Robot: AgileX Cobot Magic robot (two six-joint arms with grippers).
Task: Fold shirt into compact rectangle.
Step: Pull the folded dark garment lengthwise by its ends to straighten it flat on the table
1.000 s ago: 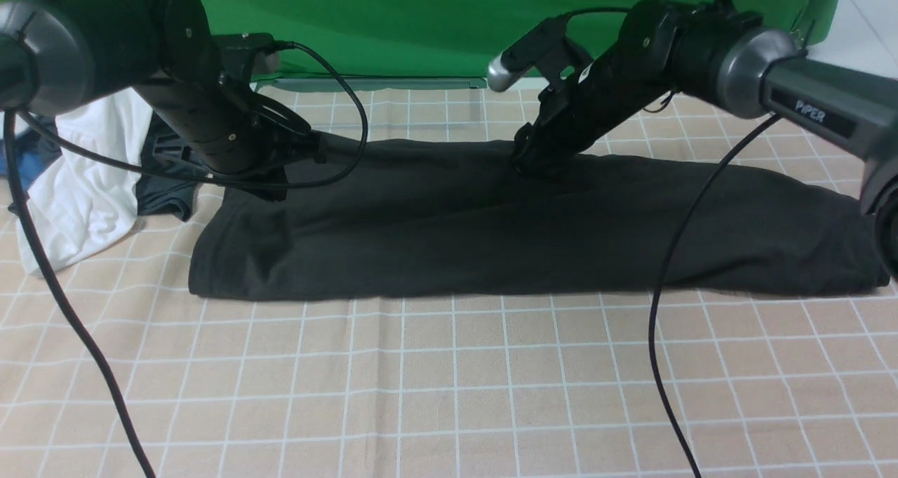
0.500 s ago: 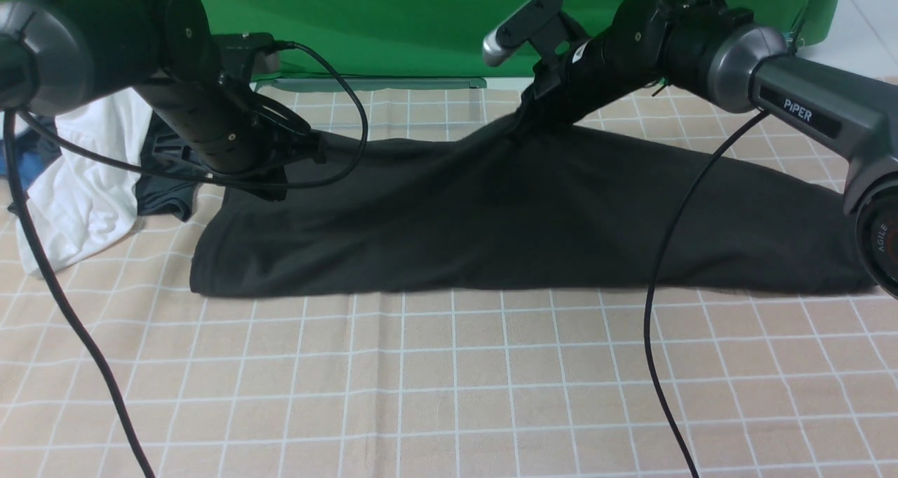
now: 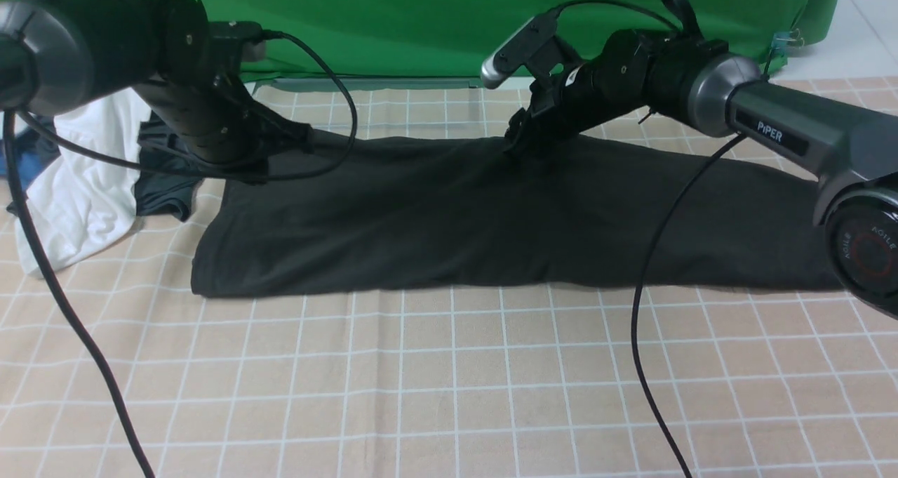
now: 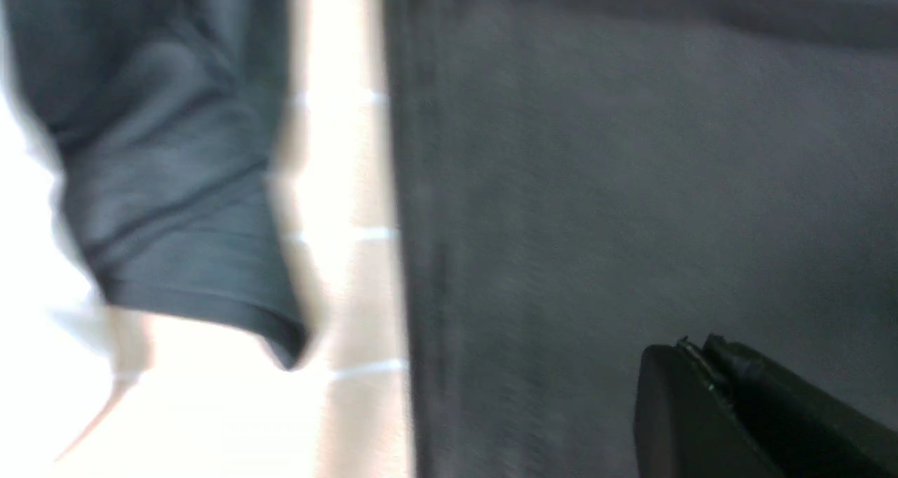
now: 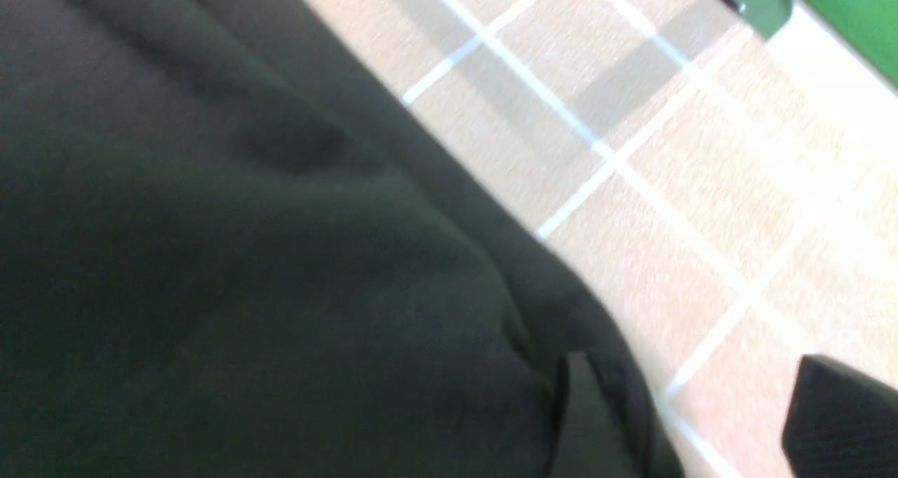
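Front view: left gripper [image 3: 300, 138] and right gripper [image 3: 517, 143] sit at far edge of shirt [image 3: 491, 225], claw openings indiscernible; next step likely regrasps the ends for a crosswise fold.

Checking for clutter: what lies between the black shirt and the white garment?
A grey-teal garment, then a bare strip of checked tablecloth beside the shirt; front and left wrist views show it.

The right arm [image 3: 769, 133] bears the word "PiPER".

Front cam looks fwd; wrist cams hug same shirt [image 3: 449, 218] close-up.
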